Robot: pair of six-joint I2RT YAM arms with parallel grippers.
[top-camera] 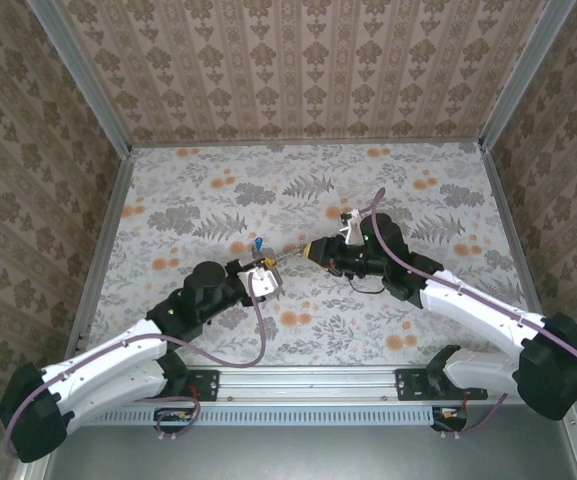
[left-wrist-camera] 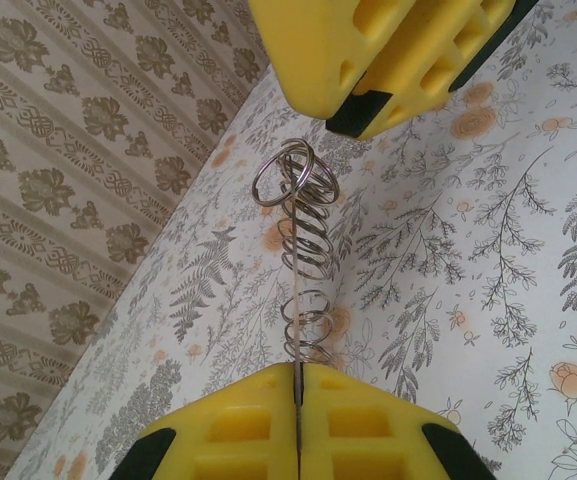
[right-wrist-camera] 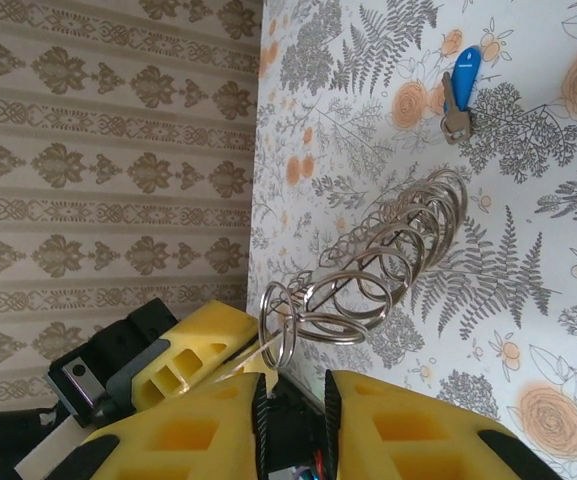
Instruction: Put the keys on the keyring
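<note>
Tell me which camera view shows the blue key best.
The right wrist view: the key is near and sharp, blue head and metal blade both distinct. In the top external view it is a tiny blue speck.

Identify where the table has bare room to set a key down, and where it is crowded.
Free: the far strip of the table, between the back wall and the key, including both far corners. Crowded: the centre, where the left claw holds the keyring and the right claw is part open near it.
</note>
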